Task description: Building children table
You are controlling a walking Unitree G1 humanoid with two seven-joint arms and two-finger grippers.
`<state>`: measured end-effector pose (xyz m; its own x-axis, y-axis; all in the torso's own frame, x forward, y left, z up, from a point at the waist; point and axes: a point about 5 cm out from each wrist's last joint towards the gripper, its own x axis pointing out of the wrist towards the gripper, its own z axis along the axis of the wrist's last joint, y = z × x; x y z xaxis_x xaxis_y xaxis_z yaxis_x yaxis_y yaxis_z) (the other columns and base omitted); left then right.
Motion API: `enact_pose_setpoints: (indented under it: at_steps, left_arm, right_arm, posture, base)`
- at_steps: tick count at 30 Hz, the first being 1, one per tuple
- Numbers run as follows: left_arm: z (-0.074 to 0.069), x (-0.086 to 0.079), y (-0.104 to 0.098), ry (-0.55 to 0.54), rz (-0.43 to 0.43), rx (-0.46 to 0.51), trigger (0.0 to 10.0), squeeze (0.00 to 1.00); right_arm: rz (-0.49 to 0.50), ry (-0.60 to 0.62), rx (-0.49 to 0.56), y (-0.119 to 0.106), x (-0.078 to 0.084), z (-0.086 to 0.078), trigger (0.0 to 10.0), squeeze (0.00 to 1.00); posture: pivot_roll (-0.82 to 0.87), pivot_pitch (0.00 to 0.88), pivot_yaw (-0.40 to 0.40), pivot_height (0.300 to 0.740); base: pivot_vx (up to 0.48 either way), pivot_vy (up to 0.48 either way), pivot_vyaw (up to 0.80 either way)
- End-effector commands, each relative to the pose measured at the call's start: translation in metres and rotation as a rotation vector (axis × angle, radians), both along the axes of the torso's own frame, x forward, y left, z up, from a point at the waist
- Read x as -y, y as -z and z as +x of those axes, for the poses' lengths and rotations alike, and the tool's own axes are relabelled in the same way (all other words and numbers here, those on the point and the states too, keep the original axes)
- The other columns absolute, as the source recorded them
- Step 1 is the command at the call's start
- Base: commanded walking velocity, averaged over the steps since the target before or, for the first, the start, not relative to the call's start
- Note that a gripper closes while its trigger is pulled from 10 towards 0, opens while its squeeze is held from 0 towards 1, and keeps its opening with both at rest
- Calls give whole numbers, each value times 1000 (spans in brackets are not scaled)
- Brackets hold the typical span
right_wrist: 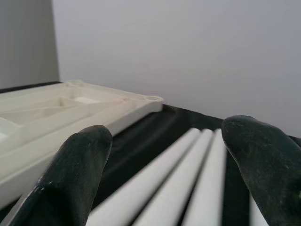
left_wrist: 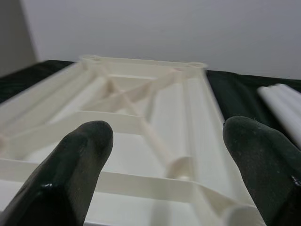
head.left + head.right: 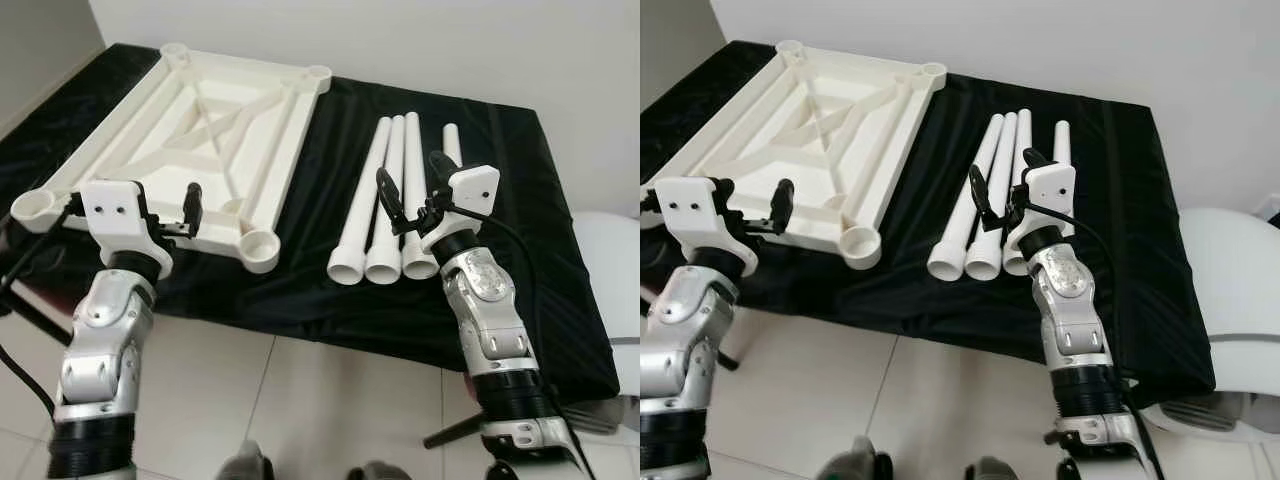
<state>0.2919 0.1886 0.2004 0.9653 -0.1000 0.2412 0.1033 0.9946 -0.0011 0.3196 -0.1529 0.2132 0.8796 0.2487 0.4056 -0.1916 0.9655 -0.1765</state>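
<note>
A white plastic table top [image 3: 200, 130] lies upside down on the left of a black-covered surface, with round leg sockets [image 3: 260, 243] at its corners. Several white tube legs [image 3: 385, 200] lie side by side to its right. My left gripper [image 2: 164, 141] hovers open at the top's near edge, one black finger [image 3: 192, 203] above the rim. My right gripper [image 3: 412, 185] is open well above the legs, holding nothing. The right wrist view looks along the legs [image 1: 188, 188] between both fingertips.
The black cloth [image 3: 520, 260] hangs over the near edge of the surface; tiled floor [image 3: 300, 410] lies below. A white rounded object [image 3: 610, 250] stands at the right. A white wall runs behind. A black stand leg [image 3: 455, 430] sits by my right arm.
</note>
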Motion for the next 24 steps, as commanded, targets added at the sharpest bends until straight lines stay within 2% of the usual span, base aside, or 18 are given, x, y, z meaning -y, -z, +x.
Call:
enact_pose_setpoints:
  at_steps: [1, 3, 6, 11, 13, 15, 16, 18, 20, 21, 24]
  left_arm:
    - [-1, -4, 3, -9, 4, -22, 10000, 0]
    - [-1, -4, 4, -8, 7, -26, 10000, 0]
    - [-1, 10, 7, 82, 71, -64, 10000, 0]
    - [-3, 26, 11, 178, 102, -79, 10000, 0]
    - [-6, 47, 15, 295, 135, -101, 10000, 0]
    - [-6, 47, 15, 295, 135, -101, 10000, 0]
    - [-10, 65, 18, 396, 158, -125, 10000, 0]
    - [-10, 65, 18, 396, 158, -125, 10000, 0]
    - [-14, 76, 20, 471, 174, -150, 10000, 0]
    - [-14, 76, 20, 471, 174, -150, 10000, 0]
    - [-16, 81, 15, 538, 200, -158, 10000, 0]
  right_arm:
    - [6, -6, -11, 2, -3, 0, 10000, 0]
    - [16, 6, -16, 1, -1, 2, 10000, 0]
    - [56, 112, -82, 0, 12, 12, 10000, 0]
    - [89, 163, -136, 3, 21, 19, 10000, 0]
    - [88, 195, -181, 4, 27, 26, 10000, 0]
    - [88, 195, -181, 4, 27, 26, 10000, 0]
    - [85, 204, -206, 3, 30, 31, 10000, 0]
    - [85, 204, -206, 3, 30, 31, 10000, 0]
    - [80, 214, -234, 1, 31, 36, 10000, 0]
    - [80, 214, -234, 1, 31, 36, 10000, 0]
    - [72, 229, -310, 4, 32, 44, 10000, 0]
  posture:
    - [11, 86, -17, 740]
    - [10, 89, -16, 740]
    - [8, 96, -12, 740]
    - [8, 102, -10, 740]
    - [9, 108, -9, 740]
    - [9, 108, -9, 740]
    - [5, 117, -4, 740]
    - [5, 117, -4, 740]
    - [4, 129, 1, 740]
    - [4, 129, 1, 740]
    - [0, 153, 4, 740]
  base:
    - [0, 0, 0]
    - [0, 0, 0]
    - [0, 0, 0]
    - [0, 0, 0]
    - [0, 0, 0]
    - [0, 0, 0]
    - [0, 0, 0]
    - [0, 0, 0]
    - [0, 0, 0]
    - [0, 0, 0]
    - [0, 0, 0]
